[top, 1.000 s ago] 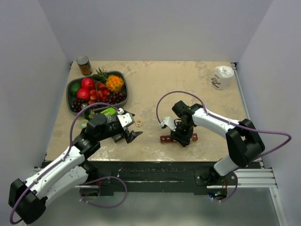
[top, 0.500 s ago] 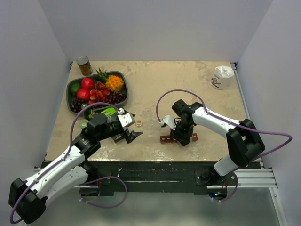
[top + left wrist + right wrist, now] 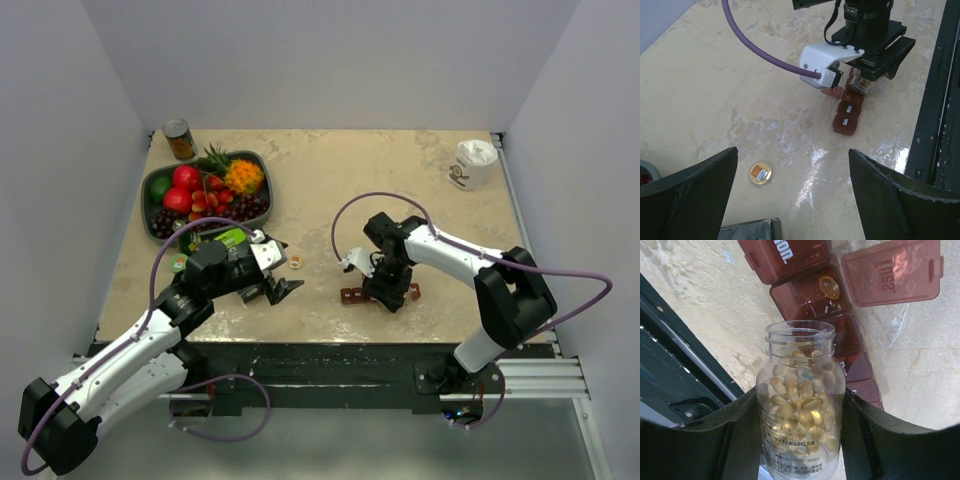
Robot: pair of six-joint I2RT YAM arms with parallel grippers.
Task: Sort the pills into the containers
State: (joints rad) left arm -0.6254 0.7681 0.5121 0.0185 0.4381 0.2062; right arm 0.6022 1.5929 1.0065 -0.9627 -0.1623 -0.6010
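My right gripper [image 3: 392, 290] is shut on a small clear uncapped bottle [image 3: 801, 405] full of tan-yellow pills [image 3: 805, 400]. The bottle's mouth points down at the dark red-brown pill organiser [image 3: 815, 295], directly over it. One compartment is open with its lid [image 3: 892, 271] flipped aside, and a few pills [image 3: 830, 290] lie in it. In the top view the organiser [image 3: 352, 295] lies near the table's front edge, partly under the right gripper. It also shows in the left wrist view [image 3: 847, 117]. My left gripper [image 3: 278, 290] is open and empty, to the organiser's left.
A grey-green fruit bowl [image 3: 262, 190] and a metal can [image 3: 179, 139] stand at the back left. A white cup [image 3: 471, 164] stands at the back right. A small gold bottle cap [image 3: 760, 173] and a dark packet [image 3: 747, 231] lie below the left gripper. The table's front edge is close.
The right gripper with the bottle has shifted very slightly over the organiser. The left arm has not moved.
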